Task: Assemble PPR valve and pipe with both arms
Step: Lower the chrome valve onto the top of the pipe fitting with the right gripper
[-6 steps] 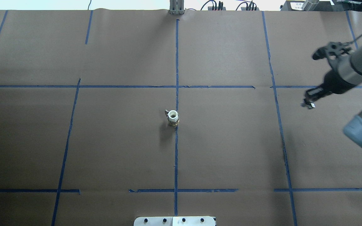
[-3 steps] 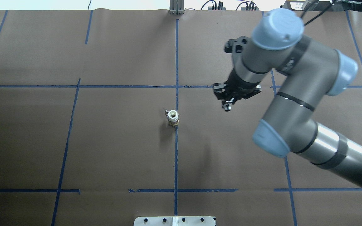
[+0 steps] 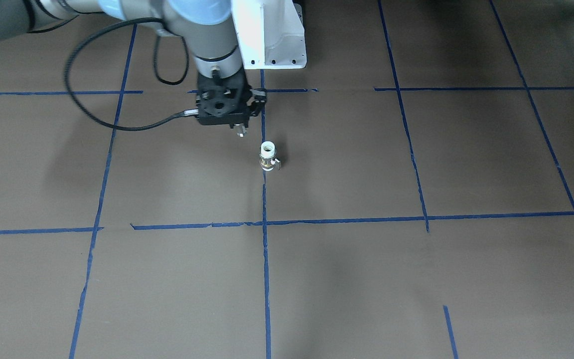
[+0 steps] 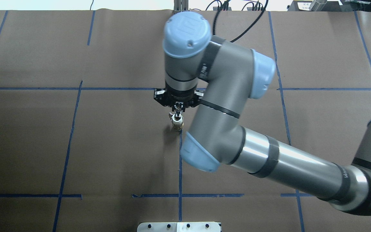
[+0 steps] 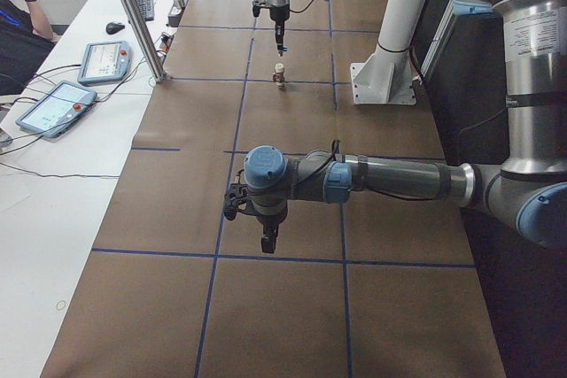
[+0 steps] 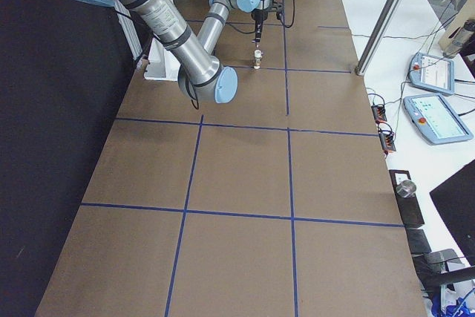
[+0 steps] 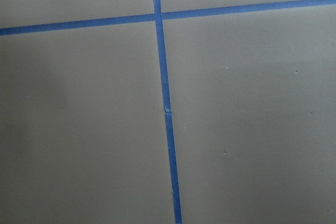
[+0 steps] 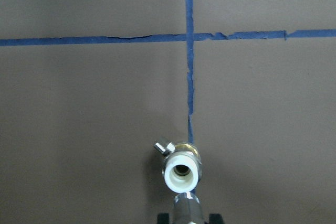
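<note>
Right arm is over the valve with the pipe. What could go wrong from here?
The white-and-brass PPR valve stands upright and unheld on the brown paper-covered table. The left claw hangs far off, so a downward push could topple it. The right claw grips a tiny chrome pipe, which might slip or twist on meeting the valve's white opening.
</note>
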